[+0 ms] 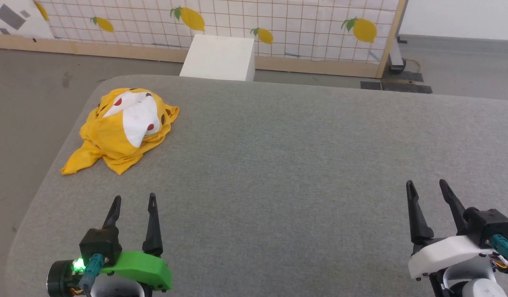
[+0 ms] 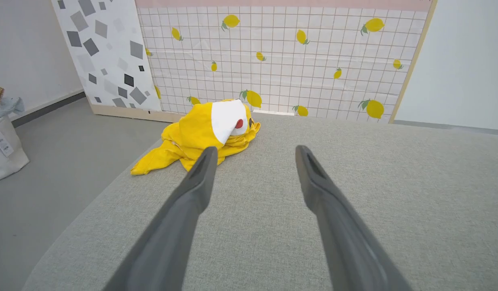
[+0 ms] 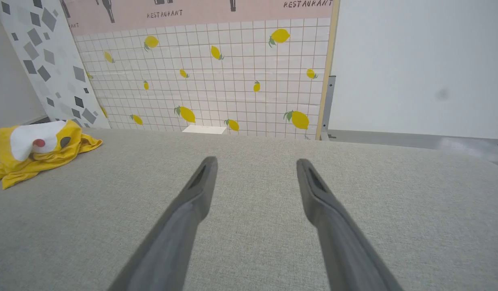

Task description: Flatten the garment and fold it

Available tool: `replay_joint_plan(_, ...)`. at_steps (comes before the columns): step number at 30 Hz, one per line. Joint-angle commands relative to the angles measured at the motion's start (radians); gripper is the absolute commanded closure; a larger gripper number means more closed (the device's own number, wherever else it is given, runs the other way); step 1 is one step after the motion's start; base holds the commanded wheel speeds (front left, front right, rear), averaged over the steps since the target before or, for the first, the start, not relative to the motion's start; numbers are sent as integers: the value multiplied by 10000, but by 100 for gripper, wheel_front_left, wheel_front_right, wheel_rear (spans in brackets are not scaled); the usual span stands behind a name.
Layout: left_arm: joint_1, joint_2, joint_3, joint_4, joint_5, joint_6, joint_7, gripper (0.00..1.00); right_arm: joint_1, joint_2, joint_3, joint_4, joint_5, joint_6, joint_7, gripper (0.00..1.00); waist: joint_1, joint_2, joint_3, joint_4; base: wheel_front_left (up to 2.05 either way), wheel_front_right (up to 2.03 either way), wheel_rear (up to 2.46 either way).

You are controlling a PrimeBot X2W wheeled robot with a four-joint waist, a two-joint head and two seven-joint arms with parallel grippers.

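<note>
Grey fabric covers the table (image 1: 278, 165), set on a grey floor (image 1: 27, 90) before a lemon-print panel (image 1: 237, 16). A white box (image 1: 219, 57) stands just past the far edge. The crumpled yellow T-shirt (image 1: 122, 128) lies heaped near the far left corner. At the near edge, the left end effector (image 1: 134, 196) and right end effector (image 1: 426, 182) are spread wide, holding nothing, well apart from the shirt.

Head high, wrists low; garment (image 1: 126, 123) common.
</note>
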Motion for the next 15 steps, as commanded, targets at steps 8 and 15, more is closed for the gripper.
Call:
replay_joint_plan(8, 204, -25, 57, -36, -98, 97, -240, 0, 71, 8, -70, 223, 185, -9, -253, 0, 0, 0, -23, 550, 0, 0, 0)
replay_joint_plan(15, 273, -28, 110, -56, -181, 119, -385, 0, 65, 9, -2, 406, 302, -10, -399, 0, 0, 0, -14, 1015, 0, 0, 0)
